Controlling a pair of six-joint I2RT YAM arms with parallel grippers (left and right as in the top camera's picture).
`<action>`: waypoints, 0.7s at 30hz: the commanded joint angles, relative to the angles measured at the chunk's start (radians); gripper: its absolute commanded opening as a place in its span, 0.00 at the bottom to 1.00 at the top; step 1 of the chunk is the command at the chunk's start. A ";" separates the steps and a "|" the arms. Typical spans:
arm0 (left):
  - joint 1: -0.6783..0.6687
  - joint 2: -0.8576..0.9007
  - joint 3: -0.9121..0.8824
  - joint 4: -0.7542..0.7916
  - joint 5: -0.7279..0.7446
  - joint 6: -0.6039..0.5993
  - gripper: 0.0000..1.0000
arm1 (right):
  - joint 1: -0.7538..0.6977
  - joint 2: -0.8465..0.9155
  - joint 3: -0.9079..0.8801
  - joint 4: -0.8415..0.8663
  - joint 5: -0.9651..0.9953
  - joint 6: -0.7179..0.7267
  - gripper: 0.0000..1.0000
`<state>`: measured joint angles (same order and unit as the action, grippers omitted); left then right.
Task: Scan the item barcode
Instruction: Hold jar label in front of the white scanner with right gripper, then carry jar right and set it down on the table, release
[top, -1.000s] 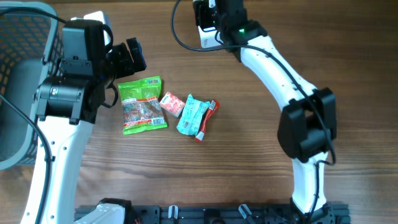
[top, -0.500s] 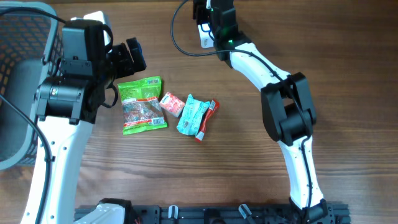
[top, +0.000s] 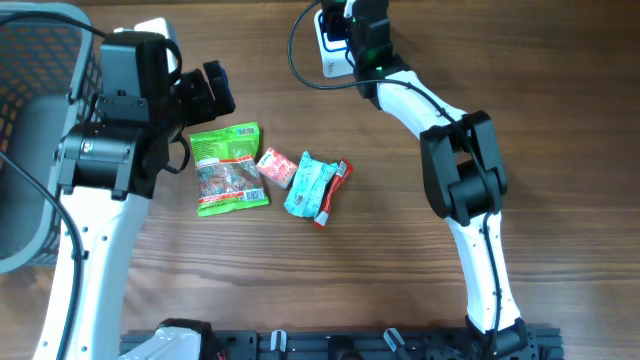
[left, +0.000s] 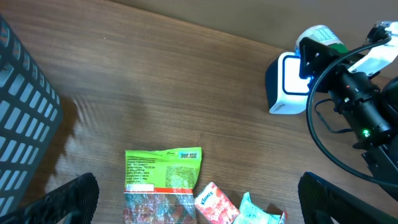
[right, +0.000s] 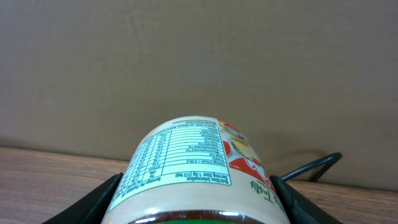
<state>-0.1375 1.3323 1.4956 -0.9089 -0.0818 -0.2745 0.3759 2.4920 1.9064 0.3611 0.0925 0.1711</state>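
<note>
My right gripper (right: 198, 202) is shut on a jar (right: 193, 162) with a nutrition label and a green lid; a black finger (right: 102, 199) presses each side of it. In the left wrist view the jar (left: 321, 37) hangs just above and to the right of the white scanner (left: 285, 84). From overhead, the right gripper (top: 347, 18) is at the table's far edge, over the scanner (top: 331, 52). Left of the items, my left gripper (top: 214, 90) stands open and holds nothing; its wrist view shows the left gripper (left: 199, 204) wide apart above the packets.
A green snack packet (top: 228, 168), a red Kleenex pack (top: 275, 167), a teal packet (top: 308, 185) and a red stick (top: 335, 190) lie mid-table. A dark mesh basket (top: 35, 60) stands at the far left. The scanner's black cable (top: 300, 60) loops beside it.
The right arm's elbow has swung left and its forearm now runs straighter toward the scanner; the jar stays gripped near the scanner. The left arm and the packets have not moved.
</note>
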 joint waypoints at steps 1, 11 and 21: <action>-0.002 -0.001 0.005 0.002 -0.009 0.013 1.00 | -0.003 -0.142 0.023 -0.027 -0.011 0.012 0.20; -0.002 -0.001 0.005 0.002 -0.009 0.013 1.00 | -0.094 -0.600 0.023 -1.041 -0.011 0.013 0.23; -0.002 -0.001 0.005 0.002 -0.009 0.013 1.00 | -0.265 -0.573 -0.320 -1.547 -0.011 0.007 0.22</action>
<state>-0.1375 1.3323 1.4956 -0.9108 -0.0818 -0.2745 0.1310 1.9034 1.7107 -1.2335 0.0795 0.1780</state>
